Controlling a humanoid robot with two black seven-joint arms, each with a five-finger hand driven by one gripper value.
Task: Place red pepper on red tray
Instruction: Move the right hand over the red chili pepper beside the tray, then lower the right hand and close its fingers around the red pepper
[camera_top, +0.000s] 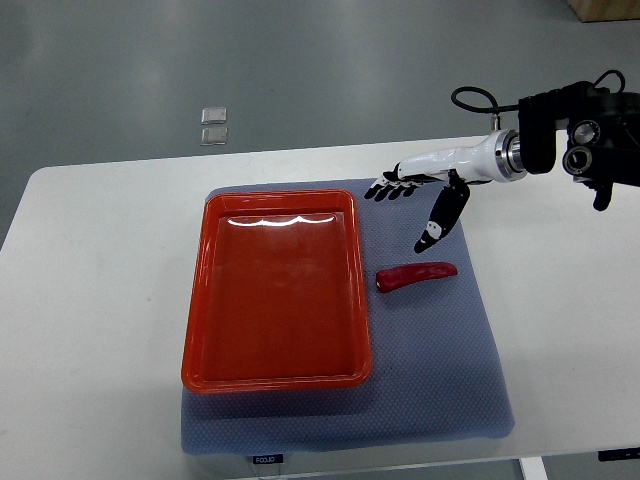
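One open right hand (empty) above pepper

A slim red pepper lies flat on its side just right of the empty, glossy red tray, not touching it.

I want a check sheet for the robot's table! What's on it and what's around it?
Surface: white table with a blue-grey mat on it.
Job's things: red tray empty on the mat; red pepper lying on the mat beside the tray's right side, untouched.
Clutter: nothing seen on the table.
Grippers: right hand open, hovering above the pepper, holding nothing; left hand not in view.
Cables: black cable looping at the right wrist.
Surroundings: grey floor with two small clear squares.
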